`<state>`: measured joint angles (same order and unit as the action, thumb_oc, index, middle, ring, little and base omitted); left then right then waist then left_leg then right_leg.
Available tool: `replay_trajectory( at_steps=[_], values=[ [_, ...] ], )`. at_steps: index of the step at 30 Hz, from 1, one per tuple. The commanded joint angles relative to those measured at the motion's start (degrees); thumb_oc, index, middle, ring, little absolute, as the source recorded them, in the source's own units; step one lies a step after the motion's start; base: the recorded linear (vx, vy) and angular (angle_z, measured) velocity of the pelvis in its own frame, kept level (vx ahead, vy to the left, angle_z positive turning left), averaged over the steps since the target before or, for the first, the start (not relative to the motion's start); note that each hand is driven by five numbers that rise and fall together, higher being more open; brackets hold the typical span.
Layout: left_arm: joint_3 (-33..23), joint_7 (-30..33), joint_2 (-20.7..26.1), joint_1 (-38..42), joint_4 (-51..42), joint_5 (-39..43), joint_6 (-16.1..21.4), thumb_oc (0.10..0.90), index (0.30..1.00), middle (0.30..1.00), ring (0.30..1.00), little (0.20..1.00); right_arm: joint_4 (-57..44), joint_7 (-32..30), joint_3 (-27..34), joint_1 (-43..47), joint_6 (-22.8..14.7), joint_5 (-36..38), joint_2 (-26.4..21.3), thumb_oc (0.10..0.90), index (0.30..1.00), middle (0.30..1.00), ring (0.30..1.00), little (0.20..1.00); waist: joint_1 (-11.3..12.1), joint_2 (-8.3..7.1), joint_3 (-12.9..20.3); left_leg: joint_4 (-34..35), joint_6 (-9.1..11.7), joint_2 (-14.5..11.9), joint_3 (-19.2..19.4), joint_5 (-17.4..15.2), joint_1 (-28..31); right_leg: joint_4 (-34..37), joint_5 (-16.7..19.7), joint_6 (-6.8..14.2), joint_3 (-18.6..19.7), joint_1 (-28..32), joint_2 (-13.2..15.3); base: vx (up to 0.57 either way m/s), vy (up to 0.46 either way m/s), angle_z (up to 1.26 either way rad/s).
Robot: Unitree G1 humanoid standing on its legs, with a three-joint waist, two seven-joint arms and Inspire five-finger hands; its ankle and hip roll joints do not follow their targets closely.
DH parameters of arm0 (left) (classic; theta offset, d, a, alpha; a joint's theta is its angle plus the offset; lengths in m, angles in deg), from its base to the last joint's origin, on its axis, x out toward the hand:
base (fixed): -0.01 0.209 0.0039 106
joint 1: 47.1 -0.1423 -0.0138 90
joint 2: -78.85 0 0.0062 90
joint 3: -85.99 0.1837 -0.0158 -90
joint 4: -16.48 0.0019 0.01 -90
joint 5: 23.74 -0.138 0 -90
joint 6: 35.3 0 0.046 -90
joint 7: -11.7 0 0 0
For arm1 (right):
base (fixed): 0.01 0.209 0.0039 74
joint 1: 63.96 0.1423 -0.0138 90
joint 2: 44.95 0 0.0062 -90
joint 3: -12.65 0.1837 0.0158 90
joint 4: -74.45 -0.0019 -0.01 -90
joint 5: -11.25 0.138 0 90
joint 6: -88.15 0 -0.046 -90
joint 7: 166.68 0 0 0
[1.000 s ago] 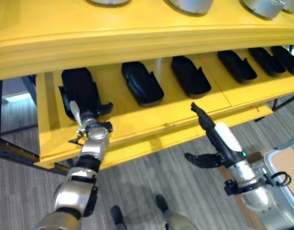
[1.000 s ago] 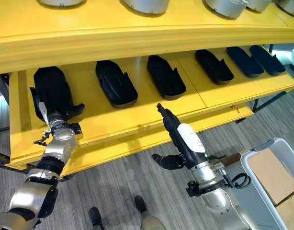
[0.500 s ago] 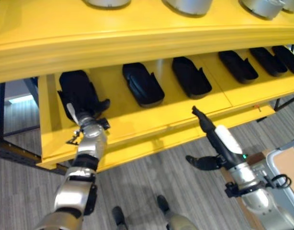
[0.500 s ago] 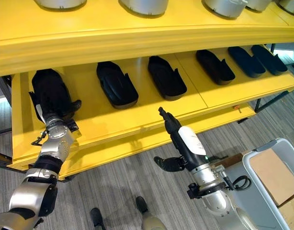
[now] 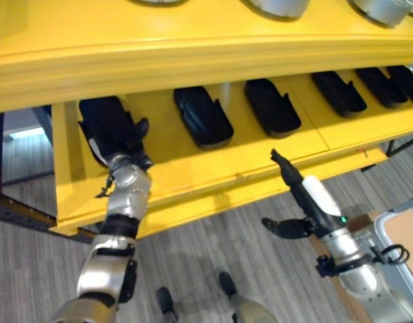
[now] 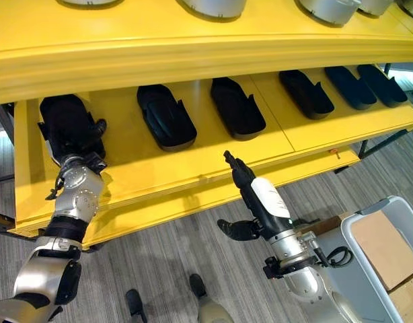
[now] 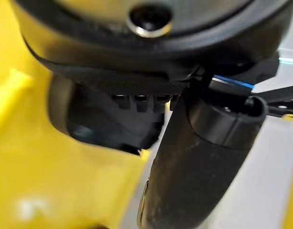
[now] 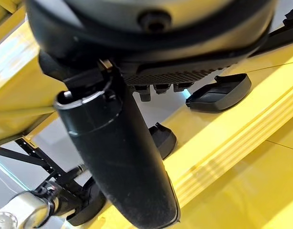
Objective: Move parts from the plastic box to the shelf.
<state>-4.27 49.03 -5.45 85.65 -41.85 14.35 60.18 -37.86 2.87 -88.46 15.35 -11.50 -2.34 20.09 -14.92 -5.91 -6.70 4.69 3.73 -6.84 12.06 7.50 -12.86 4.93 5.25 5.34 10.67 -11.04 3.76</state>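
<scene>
Several black moulded parts lie in a row on the yellow lower shelf. My left hand is on that shelf at the near end of the leftmost part, with its fingers laid straight against it and one finger up along the part's right side. The left wrist view has the thumb in front and the dark part just past the fingers. My right hand hangs open and holds nothing, in front of the shelf's lip, below the third part.
A grey plastic box with a brown slab in it stands on the floor at the lower right. More black parts fill the shelf rightwards. Silver round pieces sit on the upper shelf, whose thick front edge overhangs.
My left hand has reached further in along the leftmost part, and its white thumb cover is now partly hidden. The right arm has hardly moved.
</scene>
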Motion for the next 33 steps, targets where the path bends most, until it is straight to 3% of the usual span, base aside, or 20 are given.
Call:
replay_trajectory(
  at_steps=[1,14,23,33],
  values=[
    [2.71,-0.12,2.82,8.27,-4.52,-2.07,7.82,0.900,1.000,1.000,1.000,1.000,-4.71,-3.34,5.47,5.45,-3.22,-1.53,-1.41,0.900,1.000,1.000,1.000,1.000,1.63,0.92,0.75,-4.40,-1.44,0.49,0.04,-7.51,4.57,-3.51,-6.36,-0.23,-0.79,3.16,-2.12,0.00,0.000,0.00],
    [7.76,-1.94,5.08,8.90,-14.29,-6.27,8.25,0.900,1.000,1.000,1.000,1.000,-3.94,-1.87,6.00,6.54,-3.07,-1.05,-1.21,0.900,1.000,1.000,1.000,1.000,2.51,1.65,0.61,-4.50,-1.69,0.72,-0.54,-6.97,4.05,-3.65,-5.92,-0.43,-0.97,2.88,-2.03,0.00,0.000,0.00],
    [8.89,-4.57,7.39,4.91,-21.57,-8.18,8.08,0.900,1.000,1.000,1.000,1.000,-4.14,-1.01,6.95,6.32,-2.95,-0.76,-0.78,0.900,1.000,1.000,1.000,1.000,3.17,2.02,0.36,-4.67,-1.79,0.85,-1.01,-6.84,3.77,-3.88,-5.85,-0.54,-1.32,2.69,-2.05,0.00,0.000,0.01],
    [4.15,-8.99,9.21,-12.47,-36.68,-13.69,8.62,0.900,1.000,1.000,1.000,1.000,-4.65,-0.18,8.59,6.09,-3.71,0.02,0.57,0.900,1.000,1.000,1.000,1.000,4.45,1.89,-0.40,-4.59,-1.90,0.84,-1.54,-6.44,3.37,-3.89,-5.66,-0.93,-1.79,2.51,-2.09,0.00,-0.001,0.00]
  ],
)
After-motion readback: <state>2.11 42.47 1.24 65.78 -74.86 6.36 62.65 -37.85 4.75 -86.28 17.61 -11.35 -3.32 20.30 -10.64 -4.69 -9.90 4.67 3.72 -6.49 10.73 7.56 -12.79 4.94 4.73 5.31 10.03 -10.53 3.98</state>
